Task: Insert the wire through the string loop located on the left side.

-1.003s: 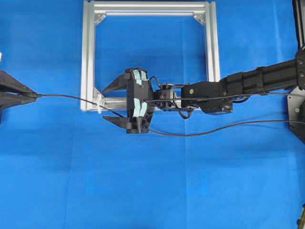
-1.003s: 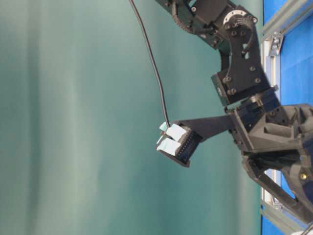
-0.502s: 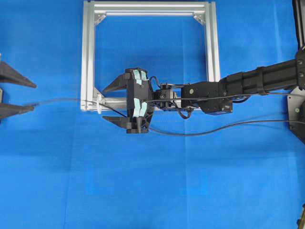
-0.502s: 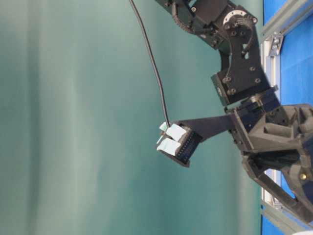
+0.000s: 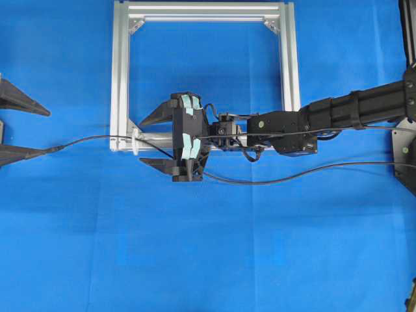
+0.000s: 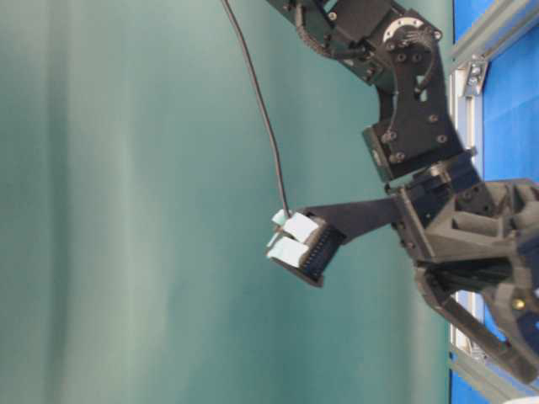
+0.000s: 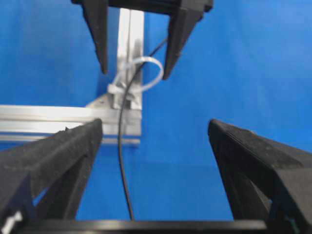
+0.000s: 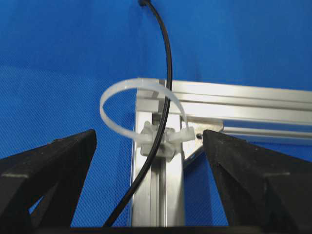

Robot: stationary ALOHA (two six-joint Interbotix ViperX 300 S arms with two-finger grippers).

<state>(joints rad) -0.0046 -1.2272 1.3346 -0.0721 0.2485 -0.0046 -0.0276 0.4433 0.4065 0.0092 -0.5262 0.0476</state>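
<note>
The wire point(image 5: 260, 182) comes in from the right, passes under my right gripper point(image 5: 142, 142) and runs through the string loop point(image 5: 135, 139) at the frame's lower left corner. Its plug end point(image 5: 56, 149) lies free beside the lower finger of my left gripper point(image 5: 47, 133), which is open at the far left edge. My right gripper is open too, its fingers straddling the loop. The left wrist view has the wire point(image 7: 122, 146) between open fingers, leading to the loop point(image 7: 148, 73). In the right wrist view the wire point(image 8: 168, 73) crosses through the white loop point(image 8: 114, 95).
The silver square frame point(image 5: 120, 65) lies on the blue cloth at the top centre. My right arm point(image 5: 338, 110) reaches in from the right across the frame's lower bar. A grey-green wall fills the left of the table-level view.
My left gripper has opened and let go of the plug, which dropped toward its lower finger. The wire stays threaded through the loop. The right arm has not moved.
</note>
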